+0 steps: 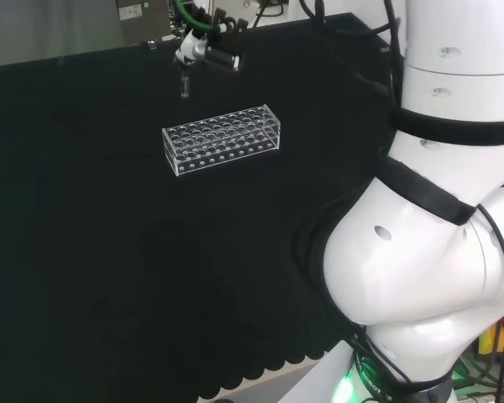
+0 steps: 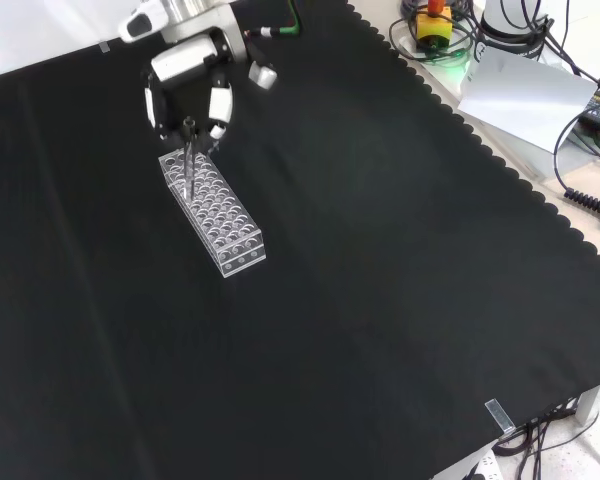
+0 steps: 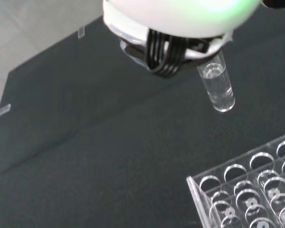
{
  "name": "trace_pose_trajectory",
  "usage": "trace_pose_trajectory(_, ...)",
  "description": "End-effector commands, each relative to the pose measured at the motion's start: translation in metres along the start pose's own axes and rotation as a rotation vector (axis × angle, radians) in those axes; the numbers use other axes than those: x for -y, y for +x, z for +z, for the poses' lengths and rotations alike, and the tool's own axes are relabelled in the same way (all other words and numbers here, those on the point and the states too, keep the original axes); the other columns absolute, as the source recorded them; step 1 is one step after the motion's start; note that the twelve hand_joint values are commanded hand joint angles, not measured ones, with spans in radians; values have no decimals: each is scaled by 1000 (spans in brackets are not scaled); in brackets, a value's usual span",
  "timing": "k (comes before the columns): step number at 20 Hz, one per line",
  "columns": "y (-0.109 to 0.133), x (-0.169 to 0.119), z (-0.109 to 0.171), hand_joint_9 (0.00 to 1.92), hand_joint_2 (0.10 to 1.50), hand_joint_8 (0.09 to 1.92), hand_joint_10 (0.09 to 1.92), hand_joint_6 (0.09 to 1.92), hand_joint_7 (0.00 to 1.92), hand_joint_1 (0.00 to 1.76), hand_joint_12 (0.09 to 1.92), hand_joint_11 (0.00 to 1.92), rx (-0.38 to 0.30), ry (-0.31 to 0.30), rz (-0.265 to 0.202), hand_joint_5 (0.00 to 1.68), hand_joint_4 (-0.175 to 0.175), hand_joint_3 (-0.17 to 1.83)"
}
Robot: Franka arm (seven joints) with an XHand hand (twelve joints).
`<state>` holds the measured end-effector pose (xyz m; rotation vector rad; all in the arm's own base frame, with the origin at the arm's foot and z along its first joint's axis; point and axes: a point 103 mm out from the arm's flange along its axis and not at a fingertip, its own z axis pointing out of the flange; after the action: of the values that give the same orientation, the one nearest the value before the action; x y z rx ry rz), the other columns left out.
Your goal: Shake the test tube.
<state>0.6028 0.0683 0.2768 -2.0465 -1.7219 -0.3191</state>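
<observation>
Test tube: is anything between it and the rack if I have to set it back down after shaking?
Nothing visible stands in the way. The robot hand holds the test tube lifted clear of the rack, by the rack's end in the front view. The rack holes closest to the tube look empty, and the black cloth around the rack is bare.

Bare counter [image 2: 380, 280] lies open on every side of the clear rack [image 2: 213, 214], the one obstacle

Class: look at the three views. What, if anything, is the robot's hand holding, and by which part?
The hand holds a clear test tube by its upper end; the rounded bottom hangs free above the cloth, beside the clear tube rack.
</observation>
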Motion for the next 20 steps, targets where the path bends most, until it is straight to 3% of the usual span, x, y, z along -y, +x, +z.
trace_pose_trajectory(1, -10, 17, -42, 1615, 610, 511, 315, 511, 1398, 1325, 892, 1203, -18, -39, 3, 1343, -175, 685)
trace_pose_trajectory(9, -43, 36, -68, 1615, 606, 511, 316, 512, 1399, 1325, 895, 1201, 45, -68, 52, 1344, -175, 691)
trace_pose_trajectory(16, -114, 54, -112, 1614, 604, 511, 316, 512, 1400, 1325, 898, 1200, 130, -122, 174, 1344, -175, 694)
trace_pose_trajectory(20, -161, 66, -145, 1404, 628, 568, 317, 483, 1425, 1423, 900, 1188, 252, -149, 233, 1339, -175, 618)
